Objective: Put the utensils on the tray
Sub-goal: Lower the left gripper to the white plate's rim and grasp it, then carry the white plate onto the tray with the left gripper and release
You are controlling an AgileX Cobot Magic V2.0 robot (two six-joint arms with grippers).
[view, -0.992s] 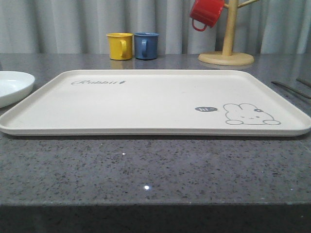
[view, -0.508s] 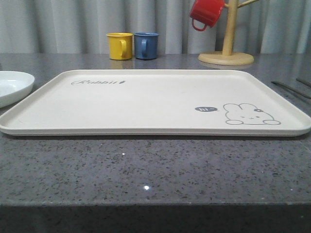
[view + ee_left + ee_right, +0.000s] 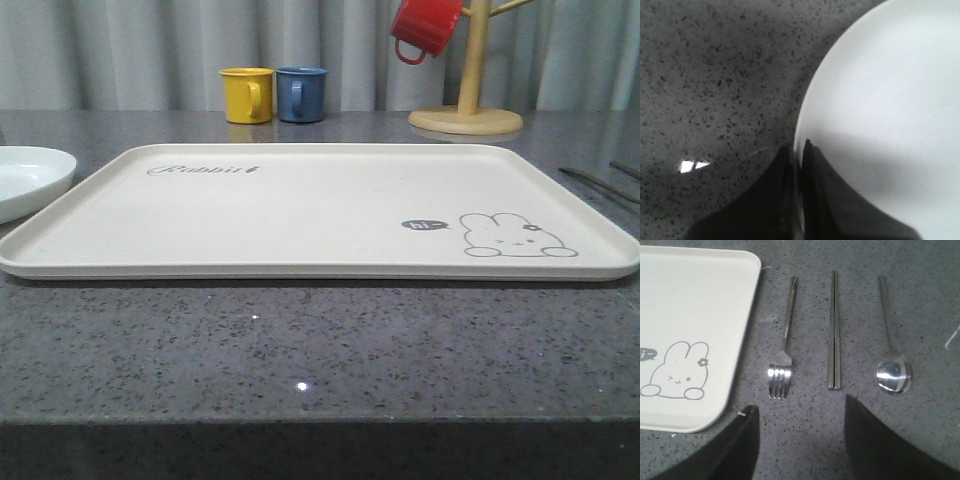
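A white plate (image 3: 25, 178) sits at the far left of the speckled grey counter (image 3: 320, 350), just beside the left edge of the cream tray (image 3: 300, 215). In the left wrist view, the left gripper (image 3: 796, 192) is low over the plate's rim (image 3: 880, 100), its two dark fingers (image 3: 775, 200) drawn almost together with only a thin slit between them, one on each side of the rim; whether they actually pinch it cannot be told.

The tray lies flat in the middle of the counter, bare, with "Rabbit" script near its far left corner and a bunny drawing with a "hi" bubble near its near right corner. Behind it stand a yellow mug (image 3: 247, 95) and a blue mug (image 3: 301, 94), touching or nearly so, and a red mug (image 3: 424, 27) hangs on a wooden mug tree (image 3: 468, 85).

To the right of the tray, on the counter, lie the fork (image 3: 783, 352), the chopsticks (image 3: 834, 332) and the spoon (image 3: 892, 352), side by side and parallel, apart from one another. The right gripper (image 3: 800, 445) hovers above them, jaws wide apart and holding nothing, its fingers (image 3: 742, 445) framing the ends of the fork and chopsticks.
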